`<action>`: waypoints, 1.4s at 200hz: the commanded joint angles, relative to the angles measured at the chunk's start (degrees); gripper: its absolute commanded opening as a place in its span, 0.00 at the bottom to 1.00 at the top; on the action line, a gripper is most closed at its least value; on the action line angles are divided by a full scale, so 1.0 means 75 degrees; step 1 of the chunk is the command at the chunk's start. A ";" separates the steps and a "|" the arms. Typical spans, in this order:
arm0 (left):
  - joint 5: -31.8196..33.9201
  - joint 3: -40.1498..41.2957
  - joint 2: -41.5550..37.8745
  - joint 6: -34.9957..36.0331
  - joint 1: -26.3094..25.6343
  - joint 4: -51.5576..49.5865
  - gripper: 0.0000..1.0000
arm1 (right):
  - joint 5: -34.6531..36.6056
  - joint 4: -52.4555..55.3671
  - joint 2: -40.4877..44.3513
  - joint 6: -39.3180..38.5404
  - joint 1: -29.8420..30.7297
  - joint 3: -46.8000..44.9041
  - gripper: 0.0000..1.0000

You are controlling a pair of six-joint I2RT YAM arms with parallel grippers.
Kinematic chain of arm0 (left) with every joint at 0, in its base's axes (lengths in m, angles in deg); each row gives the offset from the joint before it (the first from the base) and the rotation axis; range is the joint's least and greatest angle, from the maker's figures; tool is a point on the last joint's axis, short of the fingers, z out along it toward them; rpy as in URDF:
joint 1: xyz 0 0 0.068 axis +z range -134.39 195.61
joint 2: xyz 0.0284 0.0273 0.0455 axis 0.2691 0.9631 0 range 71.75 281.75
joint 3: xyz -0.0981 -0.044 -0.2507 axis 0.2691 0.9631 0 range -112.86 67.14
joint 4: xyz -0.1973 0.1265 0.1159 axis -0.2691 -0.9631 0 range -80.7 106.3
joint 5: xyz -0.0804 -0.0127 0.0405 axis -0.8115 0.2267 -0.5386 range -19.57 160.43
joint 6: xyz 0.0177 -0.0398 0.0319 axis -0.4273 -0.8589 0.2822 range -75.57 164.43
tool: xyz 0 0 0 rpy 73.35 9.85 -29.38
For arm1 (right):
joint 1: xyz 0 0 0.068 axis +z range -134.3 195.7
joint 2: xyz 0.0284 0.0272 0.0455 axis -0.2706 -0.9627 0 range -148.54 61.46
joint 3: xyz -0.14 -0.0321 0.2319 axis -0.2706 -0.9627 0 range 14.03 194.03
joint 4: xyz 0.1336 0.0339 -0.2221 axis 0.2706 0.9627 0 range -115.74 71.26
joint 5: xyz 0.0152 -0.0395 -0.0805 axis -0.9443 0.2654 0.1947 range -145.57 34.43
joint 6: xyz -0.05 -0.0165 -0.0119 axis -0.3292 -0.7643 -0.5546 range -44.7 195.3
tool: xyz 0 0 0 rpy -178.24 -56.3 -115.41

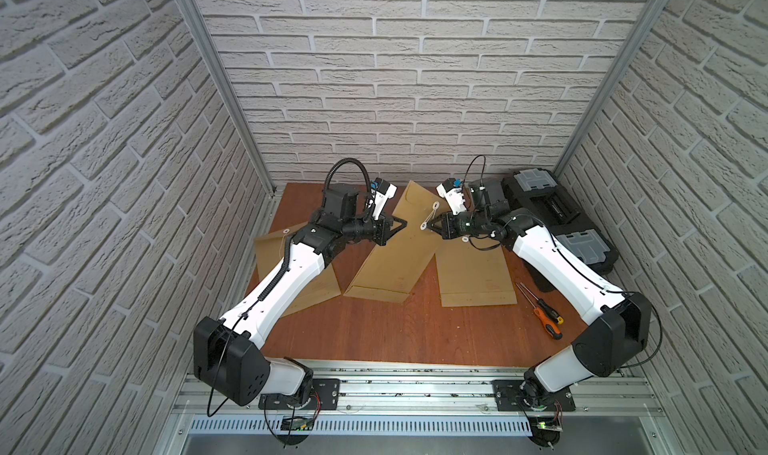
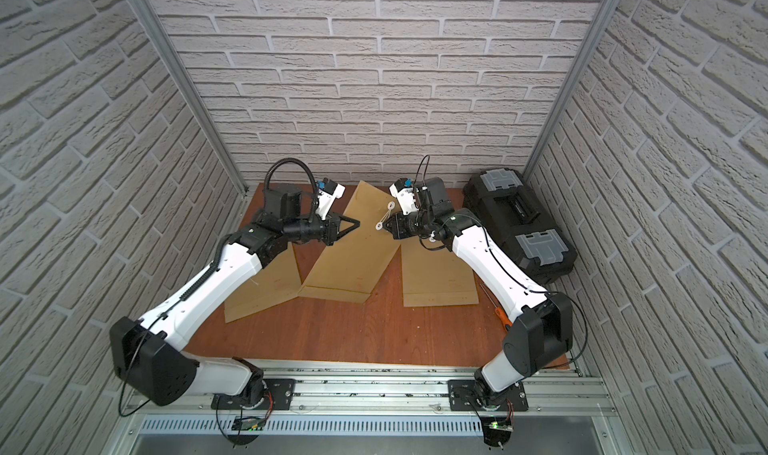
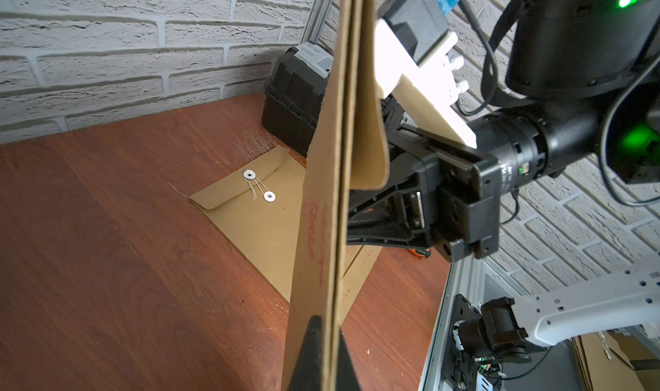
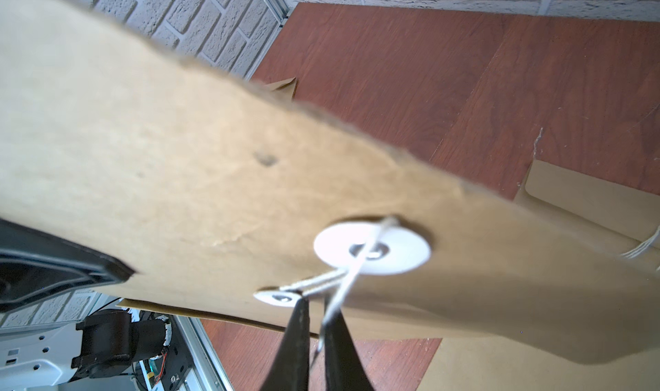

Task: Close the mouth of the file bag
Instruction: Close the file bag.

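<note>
The tabletop (image 1: 415, 328) was red-brown wood, closed on three sides by white brick-pattern walls (image 1: 415, 100). One black toolbox (image 1: 552, 212) stood in a rear corner. There were three brown file bags, two screwdrivers (image 1: 544, 311) with orange and black handles, and two arms.

One flat file bag (image 1: 473, 274) lay just beside the toolbox, with its string wound shut. The file bag (image 1: 390, 262) of the task was next, farther from the toolbox, with its mouth end raised off the wood. The third file bag (image 1: 270, 253) lay farthest from the toolbox, partly hidden under the left arm.

The left claw (image 1: 402, 223) was closed on the raised bag's edge. The right claw (image 1: 430, 225) was almost closed, with the white string (image 4: 357, 264) pinched between its fingers near two white discs (image 4: 371, 248).

The right wrist view was blurred. The red print on the raised bag was not readable.
</note>
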 commanded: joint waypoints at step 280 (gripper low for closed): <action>-0.0012 -0.0402 0.0033 0.0115 -0.0129 0.0235 0.00 | 0.0238 0.0068 0.0443 -0.0070 -0.0182 0.0786 0.03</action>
